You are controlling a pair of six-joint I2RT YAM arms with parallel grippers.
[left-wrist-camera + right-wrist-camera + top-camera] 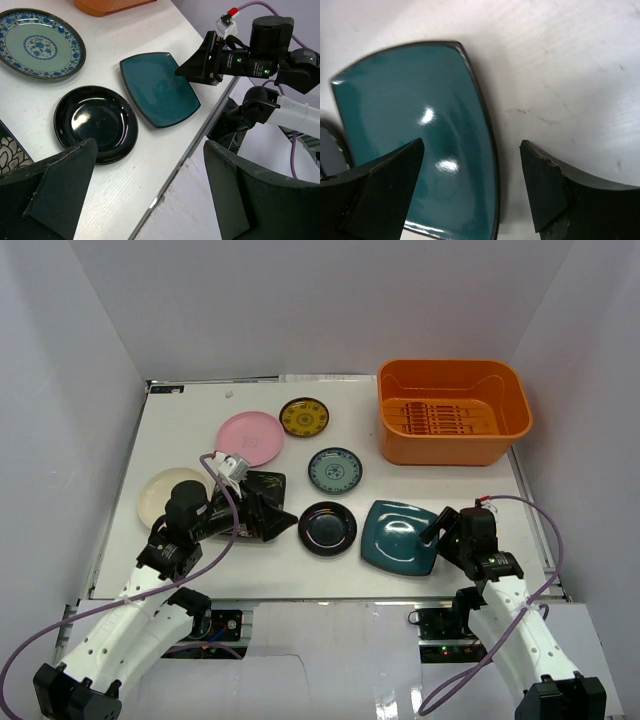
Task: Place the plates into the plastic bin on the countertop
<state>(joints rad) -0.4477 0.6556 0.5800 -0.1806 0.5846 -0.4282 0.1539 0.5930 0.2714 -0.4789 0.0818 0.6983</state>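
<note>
Now, right gripper (471, 145): jaws wide apart, gripping nothing; one finger over the teal plate (398, 536), the other over bare counter (180, 430), with the plate's right edge between them. Contact cannot be told.
Left gripper (150, 145): jaws wide apart, empty, above the flowered plate (268, 483) and pointing toward the black plate (327, 527).
Teal plate: flat near the front edge, right of centre.
Black plate: just left of the teal one, apart from it.
Flowered plate: front left, mostly hidden under the left arm.
Blue plate (335, 470): mid-counter, behind the black one.
Cream plate (158, 492): far left, partly covered by the left arm.
Pink plate (250, 437): behind the flowered one.
Yellow plate (304, 417): just right of the pink one, further back.
Bin (455, 447): back right corner, upright, ribbed floor showing; all seven plates lie outside it.
</note>
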